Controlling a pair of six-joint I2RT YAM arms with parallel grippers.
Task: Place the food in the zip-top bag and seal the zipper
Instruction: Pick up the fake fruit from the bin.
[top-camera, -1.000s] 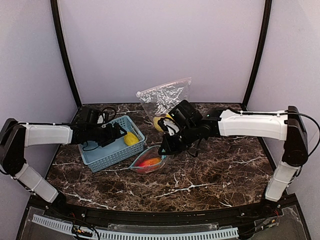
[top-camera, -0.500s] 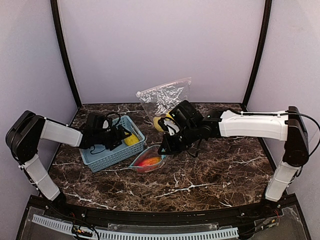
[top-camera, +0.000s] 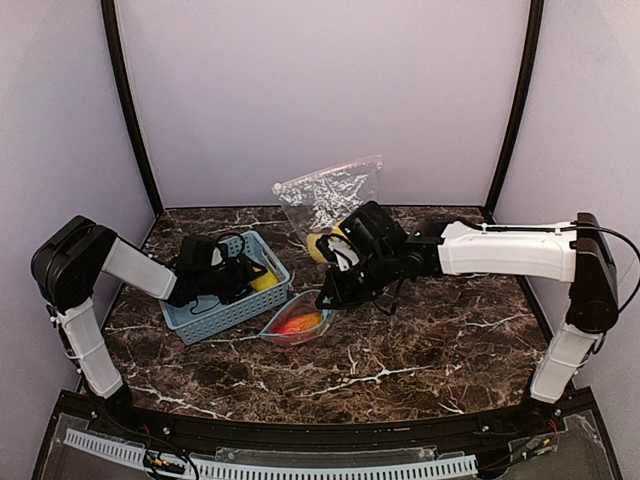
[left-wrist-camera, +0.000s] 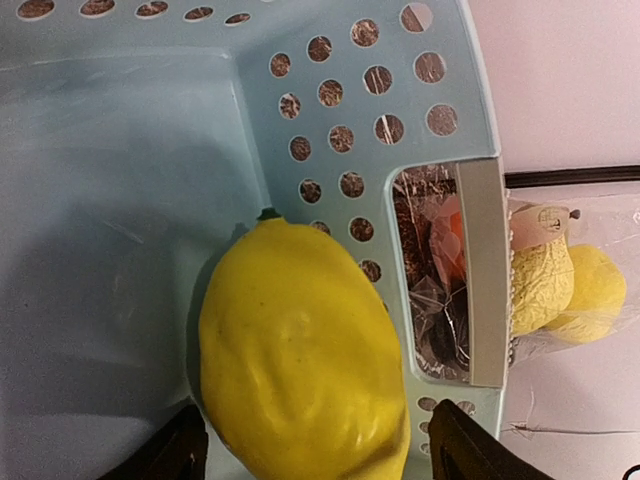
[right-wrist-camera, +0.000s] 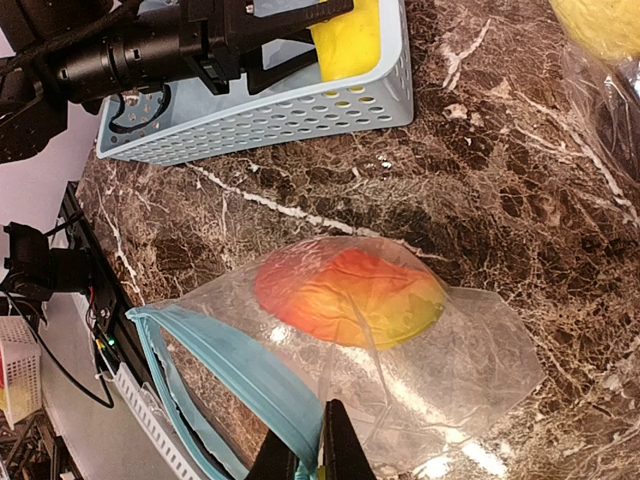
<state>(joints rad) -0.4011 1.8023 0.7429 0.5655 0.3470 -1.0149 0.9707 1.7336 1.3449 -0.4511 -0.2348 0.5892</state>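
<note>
Left gripper (left-wrist-camera: 315, 455), jaws apart, is straddling the basket's (left-wrist-camera: 120, 200) 3 o'clock lemon (left-wrist-camera: 300, 350), needing a centred squeeze; right gripper (right-wrist-camera: 312, 450) is clamping the bag (right-wrist-camera: 470, 370).

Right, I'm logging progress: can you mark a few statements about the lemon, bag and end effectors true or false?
The yellow toy lemon lies in the light-blue perforated plastic basket: true.
The left end effector is clamped shut on the lemon: false, its fingers stand open either side of it.
The clear zip-top bag is empty: false, it holds an orange-red toy peach.
The right end effector pinches the bag's blue zipper edge: true.
</note>
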